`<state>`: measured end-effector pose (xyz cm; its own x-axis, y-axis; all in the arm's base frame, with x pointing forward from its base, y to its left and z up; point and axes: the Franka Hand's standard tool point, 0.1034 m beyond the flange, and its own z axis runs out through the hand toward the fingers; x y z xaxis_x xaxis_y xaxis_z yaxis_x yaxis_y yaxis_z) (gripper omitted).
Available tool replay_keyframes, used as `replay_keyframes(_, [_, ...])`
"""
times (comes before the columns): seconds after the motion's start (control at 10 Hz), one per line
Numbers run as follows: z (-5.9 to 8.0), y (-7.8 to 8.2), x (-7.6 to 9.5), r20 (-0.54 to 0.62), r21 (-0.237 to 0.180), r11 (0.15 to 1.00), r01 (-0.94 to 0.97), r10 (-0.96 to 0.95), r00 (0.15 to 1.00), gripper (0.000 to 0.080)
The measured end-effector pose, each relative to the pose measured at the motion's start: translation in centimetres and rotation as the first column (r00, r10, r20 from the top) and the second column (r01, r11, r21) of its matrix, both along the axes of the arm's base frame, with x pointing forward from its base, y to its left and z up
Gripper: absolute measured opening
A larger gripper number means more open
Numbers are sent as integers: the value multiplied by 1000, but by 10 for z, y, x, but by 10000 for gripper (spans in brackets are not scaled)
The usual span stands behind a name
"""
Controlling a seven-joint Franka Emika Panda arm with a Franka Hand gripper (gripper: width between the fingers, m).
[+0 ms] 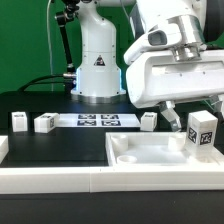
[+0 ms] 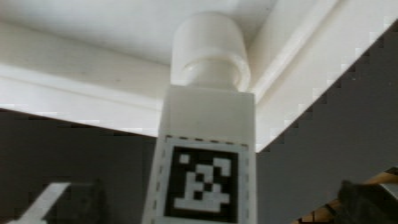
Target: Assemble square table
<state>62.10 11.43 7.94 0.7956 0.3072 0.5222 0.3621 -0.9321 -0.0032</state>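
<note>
Logged black worktop [image 1: 60, 145] with white square tabletop [image 1: 135, 152] at its front edge, toward the exterior view's right. Saw gripper [image 1: 196, 112] over tabletop's front right corner, jaws spread wide, gripping nothing. Noted marker board [image 1: 95, 121] mid-worktop. Found one leg [image 1: 203, 130] upright in that corner, between jaws, untouched. Counted three loose legs [image 1: 20, 121] [image 1: 45, 123] [image 1: 148, 120] flanking the board.

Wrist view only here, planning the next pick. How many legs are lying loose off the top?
Observer: Three loose legs lie on the black table, behind the tabletop.
Operator: Grouped?
Observer: No. Two sit left of the marker board, one right of it, as the exterior view shows.
Operator: Which end holds the leg I see?
Observer: That upright leg is at the exterior view's right end of the tabletop, below the end effector.
</note>
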Motion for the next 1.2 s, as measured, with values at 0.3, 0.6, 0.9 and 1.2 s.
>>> replay_keyframes(0.3, [4,-1,1,2,-2,1000,0,0,1000,649])
replay_keyframes(0.6, [19,-6,4,-11,-5,1000,-3,3,1000,649])
replay_keyframes(0.9, [14,3,-3,-100,14,1000,-6,8,995,649])
replay_keyframes(1.2, [11,9,-10,-318,20,1000,-19,24,948,649])
